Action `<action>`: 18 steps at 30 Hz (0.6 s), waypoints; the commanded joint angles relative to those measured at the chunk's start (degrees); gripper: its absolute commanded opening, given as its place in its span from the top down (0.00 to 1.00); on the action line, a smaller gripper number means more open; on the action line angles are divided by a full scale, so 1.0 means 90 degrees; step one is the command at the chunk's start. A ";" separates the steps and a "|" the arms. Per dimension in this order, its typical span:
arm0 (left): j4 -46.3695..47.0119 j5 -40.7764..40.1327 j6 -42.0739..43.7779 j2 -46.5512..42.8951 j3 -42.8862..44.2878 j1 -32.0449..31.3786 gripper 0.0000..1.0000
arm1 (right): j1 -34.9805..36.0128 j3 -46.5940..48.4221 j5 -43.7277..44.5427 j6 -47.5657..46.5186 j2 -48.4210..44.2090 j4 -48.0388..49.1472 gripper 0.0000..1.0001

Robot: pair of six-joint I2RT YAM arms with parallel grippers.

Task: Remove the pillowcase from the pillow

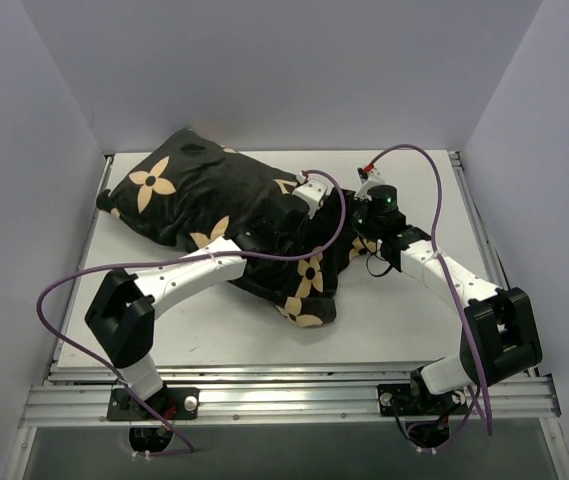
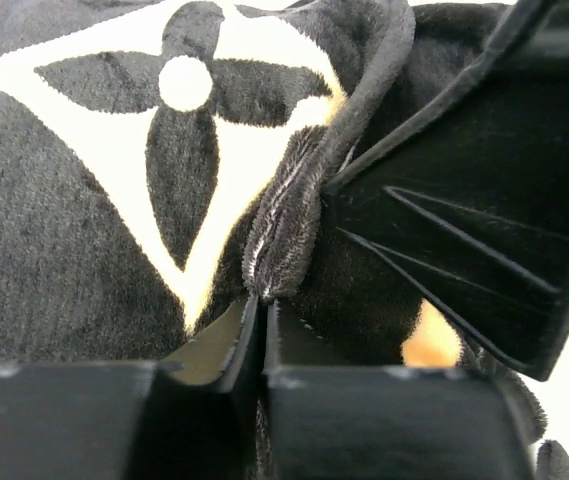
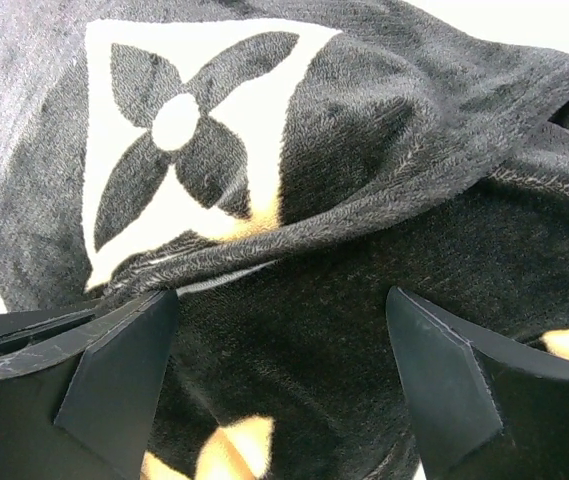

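Observation:
The black velvety pillowcase [image 1: 194,195] with tan flower motifs lies plump and slanted across the table, from the back left to the front middle. The pillow is hidden inside it. My left gripper [image 1: 292,216] sits on the case's right part, and in the left wrist view it [image 2: 262,305] is shut on a raised fold of the pillowcase [image 2: 289,215]. My right gripper [image 1: 362,236] is just to its right, at the case's right edge. In the right wrist view it [image 3: 279,315] is open, its fingers standing either side of black pillowcase [image 3: 304,330] fabric without pinching it.
The white table [image 1: 404,300] is walled by white panels at the back and both sides. A metal rail [image 1: 284,400] runs along the near edge by the arm bases. Purple cables [image 1: 64,290] loop over both arms. The right gripper's finger [image 2: 484,200] shows close beside my left jaws.

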 commanded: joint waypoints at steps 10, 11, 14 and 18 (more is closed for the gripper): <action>-0.0111 0.0083 -0.0434 -0.0422 0.0121 0.0406 0.98 | 0.0436 -0.0117 -0.0039 0.0128 -0.0490 0.0136 0.20; -0.0092 0.0103 -0.0454 -0.0432 0.0140 0.0406 0.98 | 0.0525 -0.0126 0.0029 0.0147 -0.0490 0.0145 0.20; -0.0102 0.0142 -0.0522 -0.0412 0.0189 0.0406 0.98 | 0.0847 -0.0117 0.0410 0.0167 -0.0402 0.0145 0.20; -0.0160 0.0132 -0.0571 -0.0412 0.0258 0.0435 0.98 | 0.1024 -0.0252 0.0849 0.0235 -0.0188 0.0184 0.20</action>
